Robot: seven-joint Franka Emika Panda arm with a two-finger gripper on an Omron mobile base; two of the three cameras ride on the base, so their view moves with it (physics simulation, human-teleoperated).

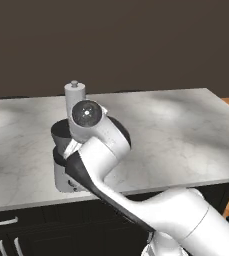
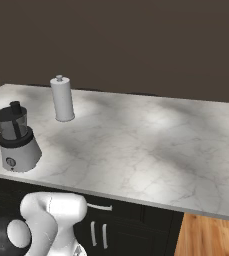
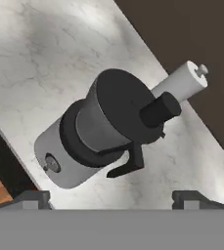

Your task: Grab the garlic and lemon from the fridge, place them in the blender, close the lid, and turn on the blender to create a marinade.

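Spreading wide, the pincer (image 3: 111, 197) holds nothing and hangs off to the side of the blender (image 3: 99, 134), its two dark tips apart and clear of the jar. The hand view looks down on the lid (image 3: 128, 105) seated on the jar, plug up, with the side handle and front knob visible. Beyond the blender stands a white cylinder (image 2: 62, 99) on the marble counter (image 2: 151, 145). From the left base view the arm hides most of the blender; the right base view shows it whole near the counter's front edge.
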